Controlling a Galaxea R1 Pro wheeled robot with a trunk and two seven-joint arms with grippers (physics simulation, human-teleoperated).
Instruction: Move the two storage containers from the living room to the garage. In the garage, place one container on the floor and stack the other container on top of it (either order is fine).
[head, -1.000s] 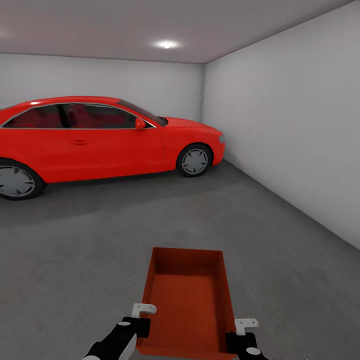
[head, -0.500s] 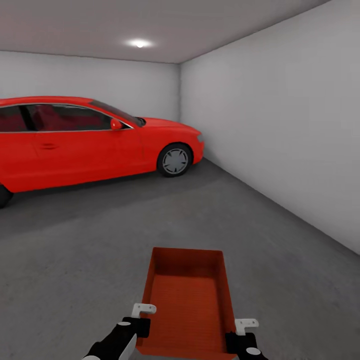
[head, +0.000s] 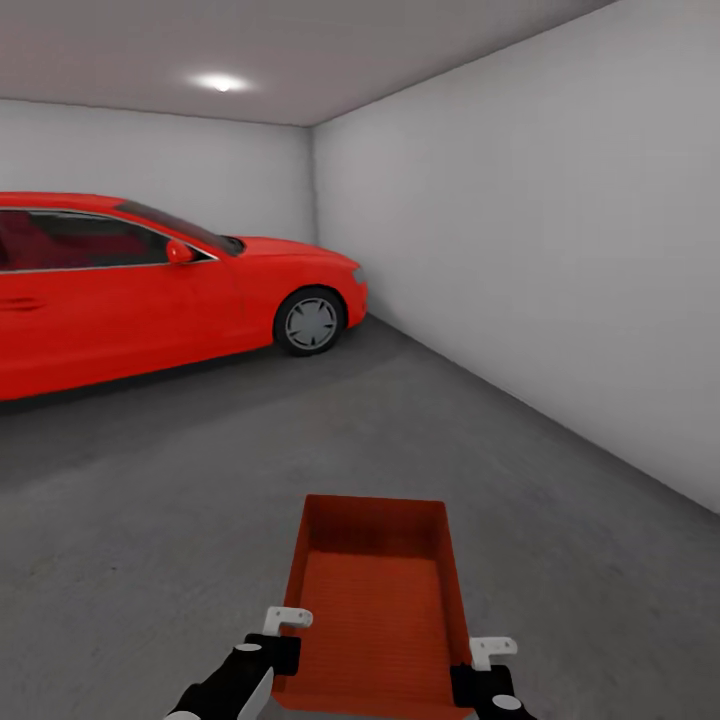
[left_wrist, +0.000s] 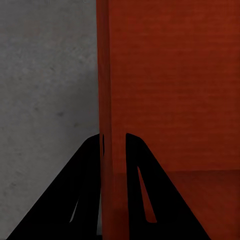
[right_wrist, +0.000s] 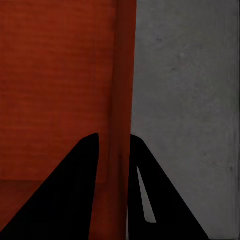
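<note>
I hold one orange-red storage container (head: 375, 600) out in front of me, above the dark grey concrete floor (head: 150, 520) of the garage. My left gripper (head: 278, 640) is shut on its left wall (left_wrist: 111, 100), one finger on each side. My right gripper (head: 478, 668) is shut on its right wall (right_wrist: 122, 100) the same way. The bin is empty and level, its long axis pointing away from me. The second container is out of view.
A red car (head: 150, 290) stands at the left, nose toward the back right corner. A plain white wall (head: 520, 260) runs along the right. Bare concrete stretches between the car and that wall.
The whole head view has swung to the right: the car and the room's corner slid left in the picture. The container and both grippers keep the same place in the view.
</note>
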